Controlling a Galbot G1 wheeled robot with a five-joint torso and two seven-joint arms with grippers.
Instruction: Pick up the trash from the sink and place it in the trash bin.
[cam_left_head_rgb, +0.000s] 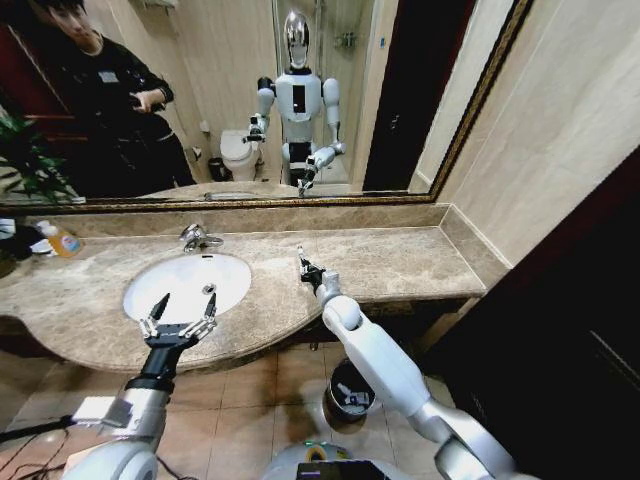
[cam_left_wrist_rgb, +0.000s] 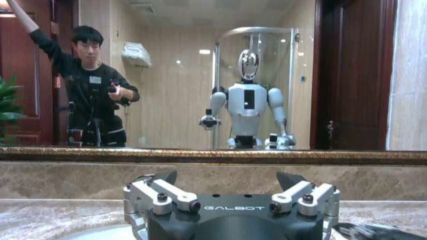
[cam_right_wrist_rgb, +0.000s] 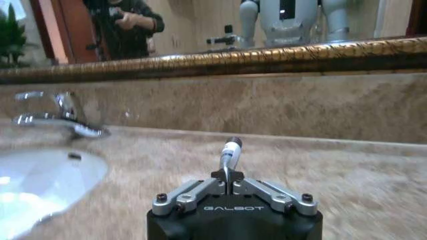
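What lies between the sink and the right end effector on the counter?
Bare marble counter separates the sink from the right end effector, per head view.

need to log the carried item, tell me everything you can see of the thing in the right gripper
A thin white-and-silver tube with a darker tip, seemingly plastic. The right gripper is shut on its lower end, so it points out beyond the fingers. It is held above the beige marble counter, right of the sink, touching nothing else.
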